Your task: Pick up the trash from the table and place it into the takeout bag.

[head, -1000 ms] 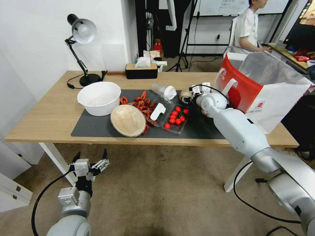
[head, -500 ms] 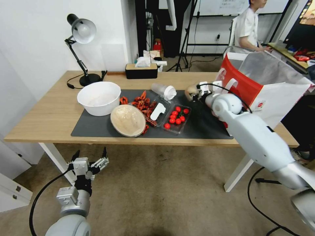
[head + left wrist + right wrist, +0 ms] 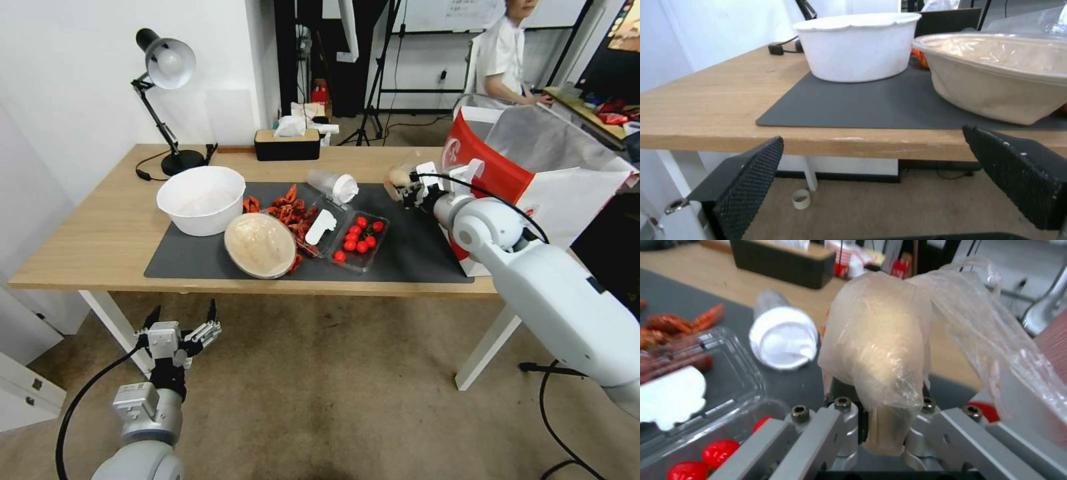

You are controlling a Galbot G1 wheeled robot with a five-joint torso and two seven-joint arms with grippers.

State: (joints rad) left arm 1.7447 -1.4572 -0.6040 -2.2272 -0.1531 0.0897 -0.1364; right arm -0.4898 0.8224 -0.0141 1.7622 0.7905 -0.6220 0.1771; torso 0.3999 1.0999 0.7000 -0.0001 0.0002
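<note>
Matt wooden table [image 3: 100, 233], glossy crinkled wrap [image 3: 907, 340]

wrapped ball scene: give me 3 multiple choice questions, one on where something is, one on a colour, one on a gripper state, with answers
1. Where is the beige ball in clear wrap?
A. inside the big white bowl
B. in the right gripper, above the mat beside the takeout bag
C. on the floor under the table

2. What colour is the lid of the clear plastic cup lying on its side?
A. white
B. green
C. black

3. How is the left gripper?
A. shut on the round tan bowl
B. shut on a spoon
C. open, holding nothing, below the table edge

Answers:
1 B: the right gripper holds the ball clear of the mat, next to the takeout bag.
2 A: the right wrist view shows a white lid.
3 C: the left wrist view shows its fingers spread apart, the round tan bowl untouched on the table.
</note>
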